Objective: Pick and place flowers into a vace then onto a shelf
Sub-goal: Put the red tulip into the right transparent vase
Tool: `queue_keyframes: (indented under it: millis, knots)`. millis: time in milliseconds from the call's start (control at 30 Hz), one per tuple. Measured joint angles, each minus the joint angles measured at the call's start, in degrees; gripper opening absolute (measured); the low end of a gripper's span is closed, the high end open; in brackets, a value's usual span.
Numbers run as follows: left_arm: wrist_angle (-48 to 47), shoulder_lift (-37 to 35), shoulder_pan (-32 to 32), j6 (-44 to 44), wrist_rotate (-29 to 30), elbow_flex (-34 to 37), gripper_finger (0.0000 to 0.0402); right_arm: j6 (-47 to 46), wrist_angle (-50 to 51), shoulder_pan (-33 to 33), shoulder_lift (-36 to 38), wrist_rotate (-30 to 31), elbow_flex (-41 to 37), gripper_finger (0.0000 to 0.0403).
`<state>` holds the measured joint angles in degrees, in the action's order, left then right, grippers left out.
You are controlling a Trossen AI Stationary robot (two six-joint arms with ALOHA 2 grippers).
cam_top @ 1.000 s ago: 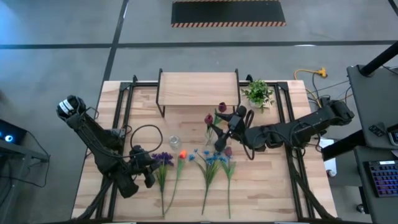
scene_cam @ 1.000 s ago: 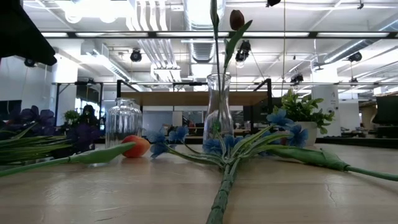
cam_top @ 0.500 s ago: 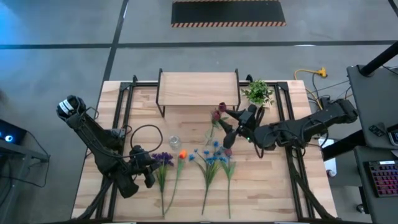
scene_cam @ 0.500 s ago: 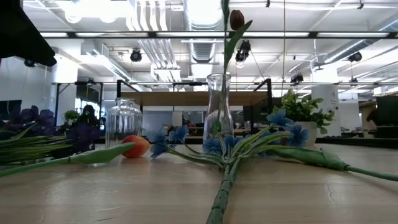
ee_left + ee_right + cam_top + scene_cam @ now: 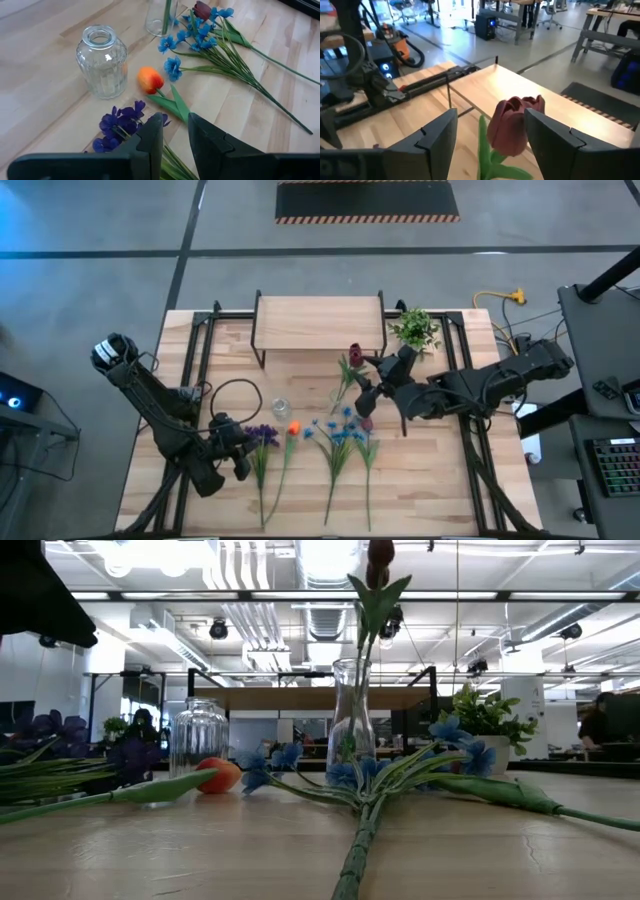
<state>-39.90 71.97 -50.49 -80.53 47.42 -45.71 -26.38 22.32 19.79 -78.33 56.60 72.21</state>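
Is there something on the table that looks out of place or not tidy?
Nothing is spilled or broken. The small glass jar stands upright and empty. The orange bud, blue flowers and purple flowers lie loose on the table, not yet in the vase.

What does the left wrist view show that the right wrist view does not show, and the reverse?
Only the left wrist view shows the ribbed glass jar, the orange bud, the blue blooms and the purple cluster. Only the right wrist view shows the shelf and a red tulip between the right claw fingers. Both show the wooden table.
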Motion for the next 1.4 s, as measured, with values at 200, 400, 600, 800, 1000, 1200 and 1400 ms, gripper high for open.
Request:
queue_keyframes:
  millis: [200, 400, 600, 800, 1000, 1200, 1400]
  knots:
    - [0.5, 0.0, 0.0, 0.0, 0.0, 0.0, 0.0074, 2.8, 0.2, 0.7, -0.2, 0.0, 2.0, 0.0219]
    - [0.5, 0.0, 0.0, 0.0, 0.0, 0.0, 0.0074, 7.2, 0.3, 4.4, 0.0, 0.2, 2.5, 0.0219]
    - [0.6, 0.0, 0.0, 0.0, -0.3, -0.2, 0.0074, 4.2, 4.7, 10.5, 0.0, 0.1, 2.5, 0.0219]
    - [2.8, 0.0, 0.0, 1.4, -5.9, -0.2, 0.0074, -8.3, 15.4, 16.8, -0.1, -0.1, 2.5, 0.0219]
    - [3.8, 0.0, 0.0, 1.9, -10.9, -0.1, 0.0074, -26.6, 27.9, 21.4, -1.6, -0.2, 2.3, 0.0219]
    - [3.8, 0.0, 0.0, 1.9, -11.7, 0.0, 0.0074, -41.6, 34.6, 22.9, -7.1, -9.9, 1.3, 0.0219]
    - [3.6, 0.0, 0.0, 1.9, -11.6, 0.1, 0.0074, -50.8, 34.5, 23.3, -14.5, -14.8, 1.0, 0.0219]
